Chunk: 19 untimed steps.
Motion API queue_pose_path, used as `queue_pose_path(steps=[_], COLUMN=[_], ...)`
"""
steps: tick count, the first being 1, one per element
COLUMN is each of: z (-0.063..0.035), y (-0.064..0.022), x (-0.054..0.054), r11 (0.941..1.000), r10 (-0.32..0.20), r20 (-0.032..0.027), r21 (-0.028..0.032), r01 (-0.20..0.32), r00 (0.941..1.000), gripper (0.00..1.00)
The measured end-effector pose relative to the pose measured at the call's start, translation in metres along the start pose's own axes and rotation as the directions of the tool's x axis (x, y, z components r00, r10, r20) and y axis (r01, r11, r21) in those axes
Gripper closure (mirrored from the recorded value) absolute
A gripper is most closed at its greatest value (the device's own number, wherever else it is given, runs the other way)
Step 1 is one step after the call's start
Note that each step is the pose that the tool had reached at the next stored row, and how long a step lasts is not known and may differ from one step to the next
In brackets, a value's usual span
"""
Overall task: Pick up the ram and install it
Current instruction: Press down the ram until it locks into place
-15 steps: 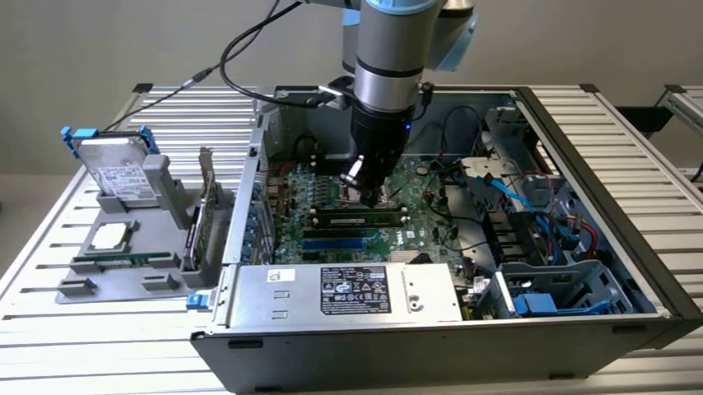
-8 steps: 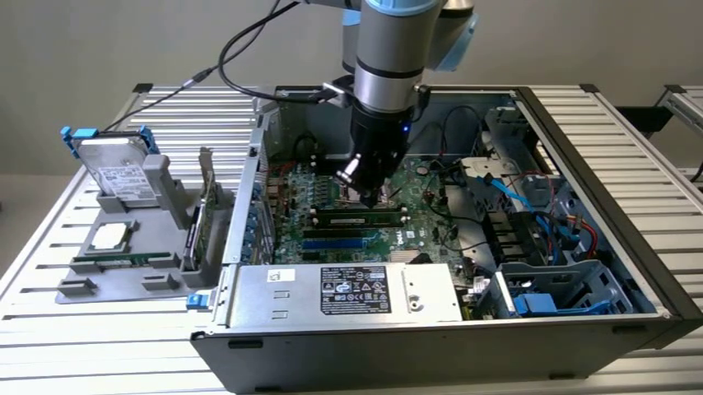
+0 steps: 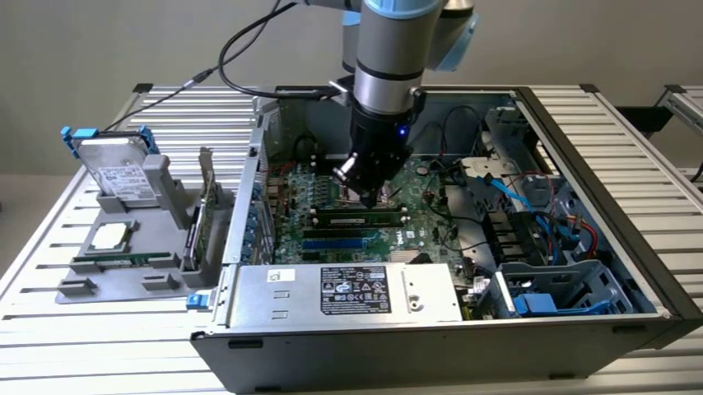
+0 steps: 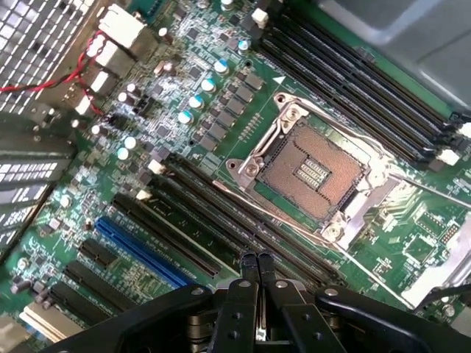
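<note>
We see an open computer case (image 3: pixel 648 271) lying on a ribbed metal surface (image 3: pixel 66 329). The robot arm (image 3: pixel 390 49) reaches straight down into the case from above.

The jaws are pressed together with nothing between them. In the wrist view the two black fingertips (image 4: pixel 249 266) touch each other. They hang over the big green board (image 4: pixel 243 125) with many small parts on it.

The ram (image 3: pixel 357 219) is a thin green stick with dark chips. It lies along the long slots on the board, just on the near side of the jaws. We cannot tell if the jaws touch it. We also cannot tell if it is pushed all the way in.

Close to the jaws in the wrist view is a square metal socket (image 4: pixel 313 170) with a shiny frame. Long black slots (image 4: pixel 353 81) run past it on both sides. A blue slot (image 4: pixel 140 254) lies further along the board.

A grey metal power box (image 3: pixel 351 288) with a white and black label sits at the near side of the case. Blue and red wires (image 3: pixel 561 218) lie on the exterior view's right.

On the exterior view's left, outside the case, a grey holder (image 3: pixel 110 284) stands on the surface. A silver hard drive (image 3: pixel 115 169) stands up in its far end.
</note>
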State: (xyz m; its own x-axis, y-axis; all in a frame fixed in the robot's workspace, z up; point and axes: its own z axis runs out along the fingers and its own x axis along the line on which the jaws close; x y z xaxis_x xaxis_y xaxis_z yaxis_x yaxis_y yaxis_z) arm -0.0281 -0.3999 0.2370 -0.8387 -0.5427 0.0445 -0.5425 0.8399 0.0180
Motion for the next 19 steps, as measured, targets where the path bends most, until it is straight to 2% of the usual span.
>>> queue_pose_path(steps=[5, 9, 14, 19], z=[0.0016, 0.0027, 0.0038, 0.0038], y=[0.0000, 0.0000, 0.0000, 0.0000], x=[-0.0001, -0.0001, -0.0002, -0.0002], r11=[0.9959, 0.9866, 0.9687, 0.9452], r10=[0.090, 0.163, 0.248, 0.326], r20=[0.0015, 0.0023, 0.0031, 0.0036], r21=[-0.0041, -0.0075, -0.0117, -0.0156], r01=[-0.090, -0.163, -0.248, -0.326], r00=[0.9959, 0.9866, 0.9687, 0.9453], gripper=[0.90, 0.90, 0.90, 0.90])
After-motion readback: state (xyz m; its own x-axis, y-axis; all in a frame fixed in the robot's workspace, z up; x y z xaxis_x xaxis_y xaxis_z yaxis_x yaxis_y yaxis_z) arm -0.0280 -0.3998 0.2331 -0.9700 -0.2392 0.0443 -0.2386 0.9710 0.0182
